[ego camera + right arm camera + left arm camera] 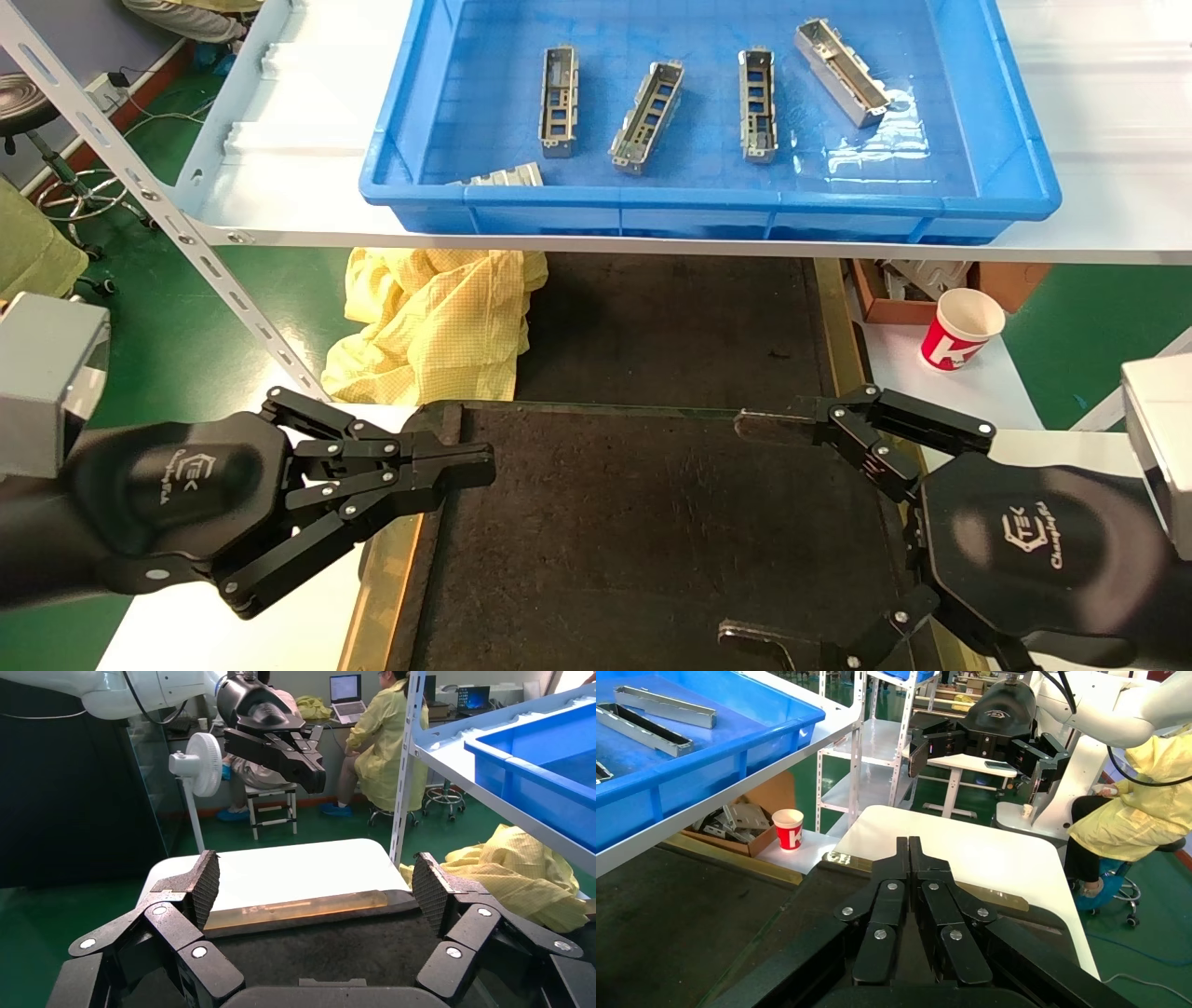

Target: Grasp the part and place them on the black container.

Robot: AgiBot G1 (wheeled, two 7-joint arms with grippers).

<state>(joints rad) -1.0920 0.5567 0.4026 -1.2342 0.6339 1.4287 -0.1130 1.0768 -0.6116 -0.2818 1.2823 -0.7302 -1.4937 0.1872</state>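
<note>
Several grey metal parts point(559, 101) lie in the blue bin point(708, 196) on the shelf; two parts point(663, 706) also show in the left wrist view. The black container point(633, 522) lies below the shelf, bare, with brass strips along its sides; it also shows in the right wrist view point(316, 952). My left gripper point(480, 463) is shut and empty over the container's left edge; the left wrist view point(909, 843) shows it the same. My right gripper point(745, 531) is open wide and empty over the container's right side, as the right wrist view point(316, 881) also shows.
A yellow cloth point(438, 321) lies under the shelf at the left. A red and white paper cup point(961, 328) stands right of the container, beside a cardboard box point(917, 284) of metal pieces. The shelf's slanted steel strut point(168, 219) runs down at the left.
</note>
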